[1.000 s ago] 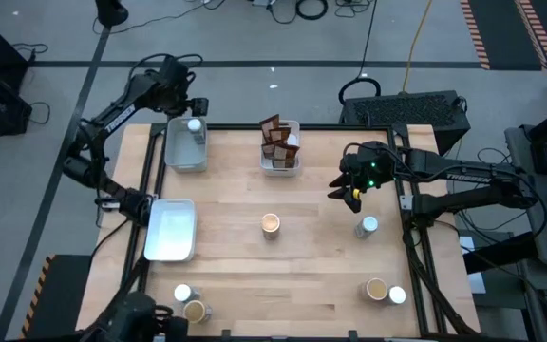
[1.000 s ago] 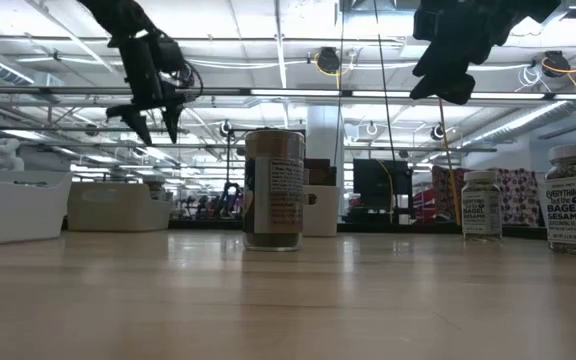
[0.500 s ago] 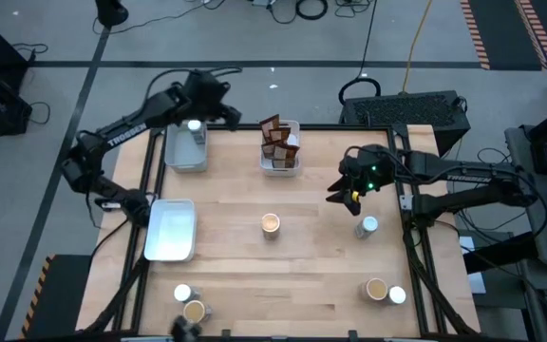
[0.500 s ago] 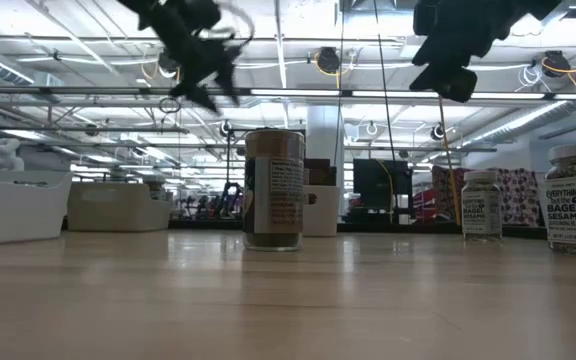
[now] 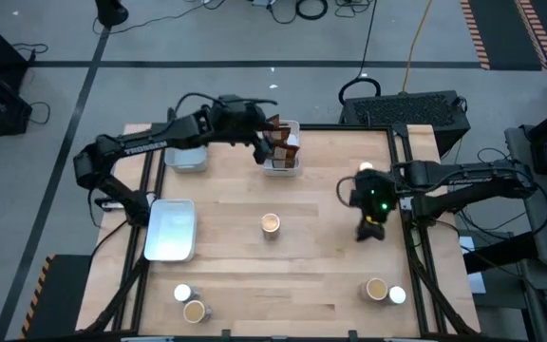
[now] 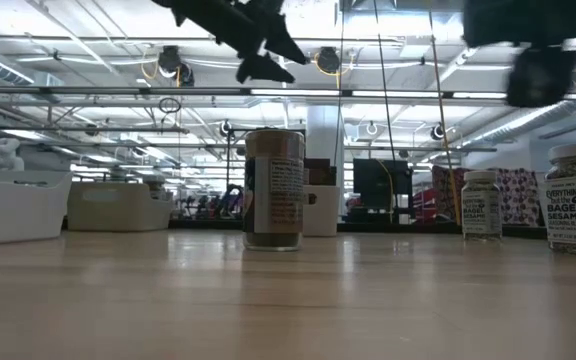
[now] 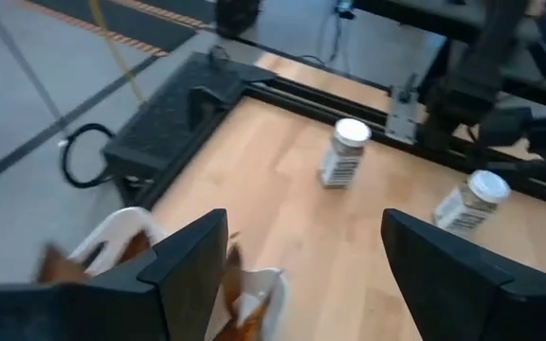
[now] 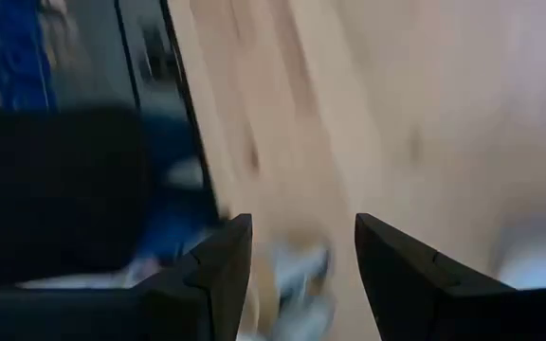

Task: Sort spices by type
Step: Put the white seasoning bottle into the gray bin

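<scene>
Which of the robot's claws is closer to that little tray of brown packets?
Left. The left gripper hangs beside the tray of brown packets; the right gripper is off over the table's right side.

- Left arm (image 5: 150,144): dark, slender links, white lettering along the forearm.
- Right arm (image 5: 463,178): dark too; green light glowing at the wrist.

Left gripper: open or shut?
Open. The left gripper shows a wide gap between its fingers and nothing between them, above the packet tray.
</scene>
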Motion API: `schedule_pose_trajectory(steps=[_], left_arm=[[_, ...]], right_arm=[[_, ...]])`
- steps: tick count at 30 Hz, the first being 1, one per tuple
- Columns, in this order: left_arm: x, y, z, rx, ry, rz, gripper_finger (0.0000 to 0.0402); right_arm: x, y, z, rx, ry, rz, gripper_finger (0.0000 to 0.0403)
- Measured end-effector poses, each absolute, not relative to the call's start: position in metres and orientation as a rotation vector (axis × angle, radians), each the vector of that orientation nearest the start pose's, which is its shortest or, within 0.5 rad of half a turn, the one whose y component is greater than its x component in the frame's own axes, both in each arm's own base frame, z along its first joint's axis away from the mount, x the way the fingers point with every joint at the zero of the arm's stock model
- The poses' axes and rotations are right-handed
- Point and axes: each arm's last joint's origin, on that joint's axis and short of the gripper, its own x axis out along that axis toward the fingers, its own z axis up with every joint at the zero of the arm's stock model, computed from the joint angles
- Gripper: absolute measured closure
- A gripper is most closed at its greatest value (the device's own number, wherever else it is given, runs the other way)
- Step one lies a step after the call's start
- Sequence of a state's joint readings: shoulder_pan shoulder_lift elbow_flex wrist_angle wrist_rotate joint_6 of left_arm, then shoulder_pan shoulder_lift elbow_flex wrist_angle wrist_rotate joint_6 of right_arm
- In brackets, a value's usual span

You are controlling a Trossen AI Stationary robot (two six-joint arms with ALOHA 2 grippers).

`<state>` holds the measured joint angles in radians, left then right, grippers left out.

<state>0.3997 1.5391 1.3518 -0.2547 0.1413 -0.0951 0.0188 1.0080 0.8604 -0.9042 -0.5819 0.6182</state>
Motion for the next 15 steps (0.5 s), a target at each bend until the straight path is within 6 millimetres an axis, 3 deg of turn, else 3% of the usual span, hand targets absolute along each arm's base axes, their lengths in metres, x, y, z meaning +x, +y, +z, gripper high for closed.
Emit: schedule_pose_trajectory(steps=[5, 9, 15], left_arm=[[0.341, 0.128, 0.325, -0.22, 0.431, 0.207, 0.0119], [0.35, 0.124, 0.319, -0.213, 0.421, 0.186, 0.0119], [0.355, 0.119, 0.325, -0.185, 0.354, 0.166, 0.0119]], right_arm=[[0.154, 0.032, 0.263, 0.937, 1.46, 0.181, 0.0232], [0.138, 0.037, 0.259, 0.882, 1.616, 0.063, 0.0232], [0.135, 0.034, 0.242, 0.66, 1.591, -0.1, 0.0232]])
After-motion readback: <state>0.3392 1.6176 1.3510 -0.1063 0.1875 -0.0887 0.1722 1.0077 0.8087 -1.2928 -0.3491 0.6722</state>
